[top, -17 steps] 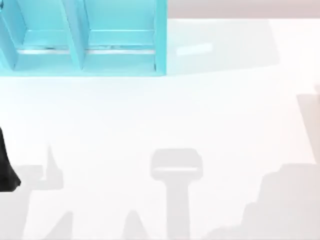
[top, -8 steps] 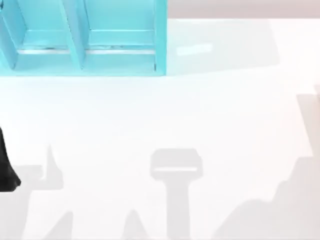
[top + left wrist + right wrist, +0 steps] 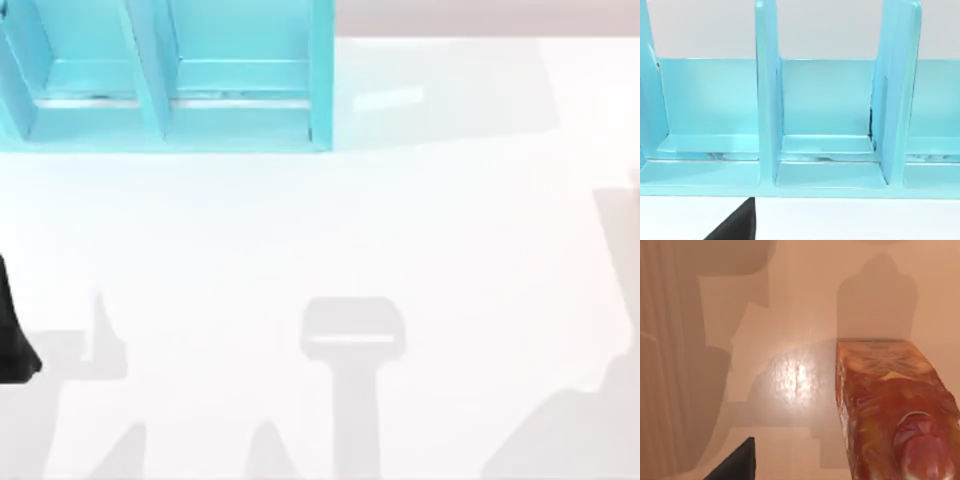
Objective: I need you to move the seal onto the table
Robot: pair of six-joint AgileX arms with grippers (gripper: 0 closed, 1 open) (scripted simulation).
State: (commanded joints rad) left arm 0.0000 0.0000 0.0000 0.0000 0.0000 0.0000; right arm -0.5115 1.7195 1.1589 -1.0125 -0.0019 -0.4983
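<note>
Left arm (image 3: 14, 335) is sitting parked at the top view's left edge, a black sliver over the table (image 3: 330, 230); its pincer state cannot be told. Its wrist camera is facing the turquoise shelf unit (image 3: 767, 125) — three compartments are showing there, all looking bare apart from thin scuff marks along the floor edges.

The shelf unit is standing at the table's far left in the top view, two compartments showing, both looking bare too.

In the right wrist view the seal (image 3: 890, 410) is sitting very close under the camera, an orange-brown lumpy block with a reddish rounded top, over a pale glossy surface with a highlight just beside it. Whether it is gripped or resting I cannot tell, and the right pincer's state cannot be told either.

Judgement: the step in hand is carrying or setting down the seal. To do it well, be lowering straight onto bare table, well apart from the shelf unit, keeping the seal upright — releasing only once its base is touching.
</note>
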